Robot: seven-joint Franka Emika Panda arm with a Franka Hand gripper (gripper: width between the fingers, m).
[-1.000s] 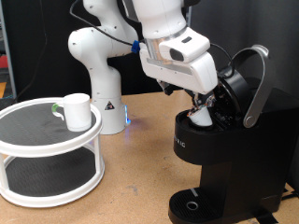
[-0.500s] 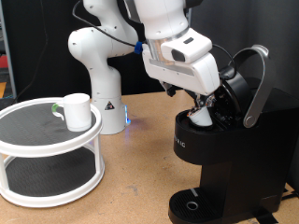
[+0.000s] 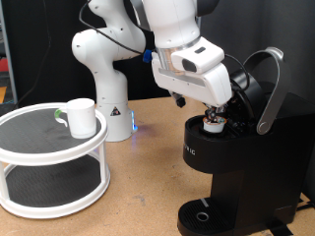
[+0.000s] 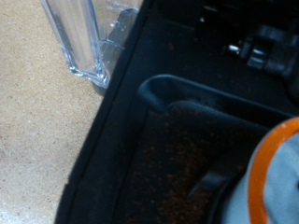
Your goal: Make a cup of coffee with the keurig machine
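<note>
The black keurig machine (image 3: 236, 167) stands at the exterior view's right with its silver-handled lid (image 3: 269, 90) raised. A small white pod with an orange rim (image 3: 212, 122) sits in the open pod chamber; it also shows in the wrist view (image 4: 277, 179). My gripper (image 3: 204, 107) hovers just above the pod, open and holding nothing. The white cup (image 3: 81, 117) stands on the top tier of a round white shelf (image 3: 39, 147) at the exterior view's left, far from the gripper.
The arm's white base (image 3: 103, 74) stands behind the shelf. The machine's clear water tank (image 4: 86, 37) shows in the wrist view beside the black body. The round drip tray (image 3: 202, 217) sits at the machine's base. Bare wooden table (image 3: 138, 197) lies between shelf and machine.
The gripper has barely moved. The pod sits in the chamber, free of the fingers.
</note>
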